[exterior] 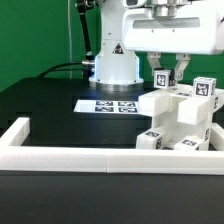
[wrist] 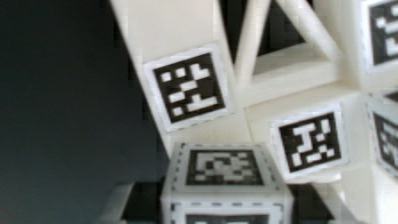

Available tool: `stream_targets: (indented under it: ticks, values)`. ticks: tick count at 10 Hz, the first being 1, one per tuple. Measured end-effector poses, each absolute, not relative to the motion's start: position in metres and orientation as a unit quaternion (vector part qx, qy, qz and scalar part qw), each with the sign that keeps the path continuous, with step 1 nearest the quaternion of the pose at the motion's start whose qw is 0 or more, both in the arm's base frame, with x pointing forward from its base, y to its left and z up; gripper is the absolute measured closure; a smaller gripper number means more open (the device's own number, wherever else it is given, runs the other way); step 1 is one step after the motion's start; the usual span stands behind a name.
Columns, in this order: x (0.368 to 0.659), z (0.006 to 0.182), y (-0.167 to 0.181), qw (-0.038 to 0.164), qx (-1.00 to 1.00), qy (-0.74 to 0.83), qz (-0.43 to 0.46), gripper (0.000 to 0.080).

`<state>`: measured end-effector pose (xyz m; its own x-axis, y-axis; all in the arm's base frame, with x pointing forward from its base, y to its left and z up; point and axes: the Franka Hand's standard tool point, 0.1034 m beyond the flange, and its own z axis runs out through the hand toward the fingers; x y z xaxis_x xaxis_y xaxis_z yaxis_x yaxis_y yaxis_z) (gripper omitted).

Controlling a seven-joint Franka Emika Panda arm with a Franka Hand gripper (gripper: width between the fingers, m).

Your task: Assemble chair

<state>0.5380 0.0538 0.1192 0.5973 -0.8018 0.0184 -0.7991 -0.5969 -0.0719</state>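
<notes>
Fingers hang straight down over the chair, tips pinching a small tagged cube just above its top. Chair sits on the black counter at about 3 o'clock in the exterior view, just behind the white border rail. Marker board at 9 o'clock of the chair.

Overhead light is washing out the white chair parts below the gripper; exterior view is looking soft and low-res; wrist view is blurring close tags, background is staying dark.
</notes>
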Motion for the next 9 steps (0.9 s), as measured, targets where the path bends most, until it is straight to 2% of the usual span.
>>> stream_targets:
  ticks: [4,6,7,8,9]
  values:
    - [0.5378,0.1192,0.0567,0.034,-0.857,0.514,-0.02,0.0512]
    - [0.539,0.1206,0.0555,0.038,-0.875,0.483,-0.021,0.0266]
    - [0.5387,0.1205,0.0577,0.037,-0.892,0.45,-0.023,0.0266]
    - [0.5394,0.1207,0.0577,0.036,-0.916,0.398,-0.027,0.0174]
    - [0.5406,0.1212,0.058,0.035,-0.937,0.346,-0.033,0.0157]
